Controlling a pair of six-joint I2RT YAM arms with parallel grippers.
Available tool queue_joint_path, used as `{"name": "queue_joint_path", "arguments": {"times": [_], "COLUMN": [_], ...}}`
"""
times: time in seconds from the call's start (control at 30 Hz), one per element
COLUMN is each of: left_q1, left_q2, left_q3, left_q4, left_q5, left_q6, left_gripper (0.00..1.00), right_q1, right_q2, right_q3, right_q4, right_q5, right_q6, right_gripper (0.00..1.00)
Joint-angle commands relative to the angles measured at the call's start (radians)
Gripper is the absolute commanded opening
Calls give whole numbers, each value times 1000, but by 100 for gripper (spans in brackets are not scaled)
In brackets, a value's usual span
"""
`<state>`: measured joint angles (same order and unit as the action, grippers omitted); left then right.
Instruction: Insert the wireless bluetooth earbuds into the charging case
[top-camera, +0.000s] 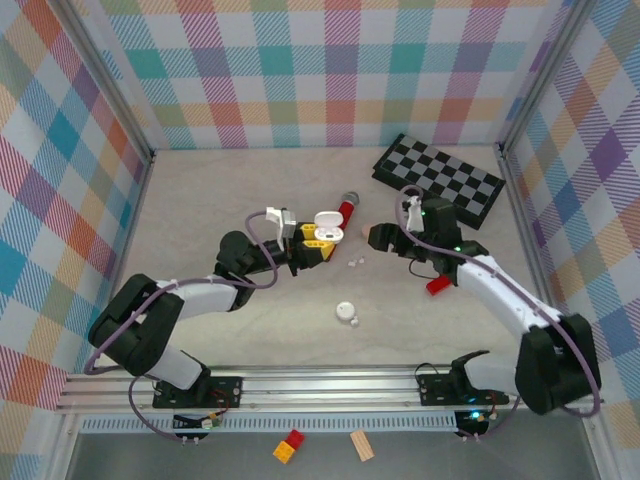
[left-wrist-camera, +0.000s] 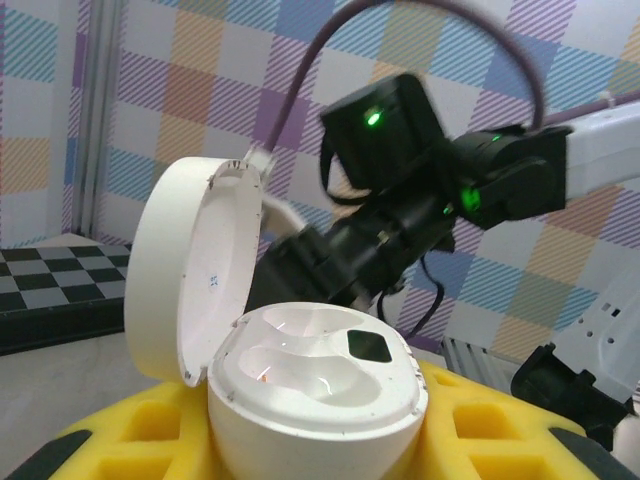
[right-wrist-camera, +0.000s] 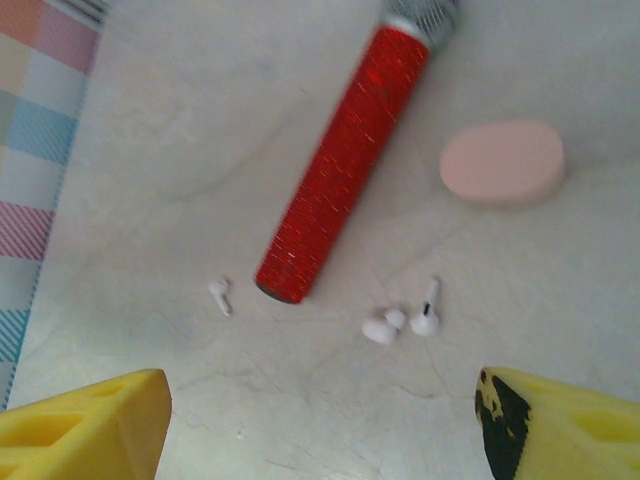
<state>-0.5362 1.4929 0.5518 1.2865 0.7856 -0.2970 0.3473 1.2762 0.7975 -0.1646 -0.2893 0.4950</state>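
Three charging cases: one open white case (left-wrist-camera: 315, 375), one closed white case (top-camera: 346, 312), one pink case (right-wrist-camera: 503, 163). Several white earbuds (right-wrist-camera: 219, 294), (right-wrist-camera: 379, 330), (right-wrist-camera: 427, 316). One red microphone (right-wrist-camera: 340, 160). One checkerboard (top-camera: 438, 178).

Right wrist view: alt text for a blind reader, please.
Loose white earbuds lie on a pale table beside a red microphone: one left of its lower end, a cluster right of it. A pink oval case sits upper right; the open right hand shows yellow fingers at the bottom corners.

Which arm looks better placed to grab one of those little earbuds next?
The right arm: the right gripper hangs open over the earbuds by the red microphone, while the left gripper is busy holding the open case.
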Motion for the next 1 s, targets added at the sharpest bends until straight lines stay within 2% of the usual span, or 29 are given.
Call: {"name": "queue_joint_path", "arguments": {"times": [0.0, 0.2, 0.53, 0.97], "left_q1": [16, 35, 38, 42], "left_q2": [-37, -36, -49, -66], "left_q3": [-20, -24, -34, -39], "left_q4": [54, 57, 56, 56], "left_q5": [-13, -14, -64, -64], "left_q6": [21, -28, -63, -60], "left_gripper": [32, 32, 32, 32], "right_q1": [12, 50, 79, 78], "right_q2": [74, 215, 321, 465], "right_q3": [0, 38, 62, 194], "right_q4": [24, 45, 88, 47], "right_q5": [-24, -53, -70, -40], "right_q6": [76, 99, 148, 108], "right_gripper": [78, 68, 63, 60]}}
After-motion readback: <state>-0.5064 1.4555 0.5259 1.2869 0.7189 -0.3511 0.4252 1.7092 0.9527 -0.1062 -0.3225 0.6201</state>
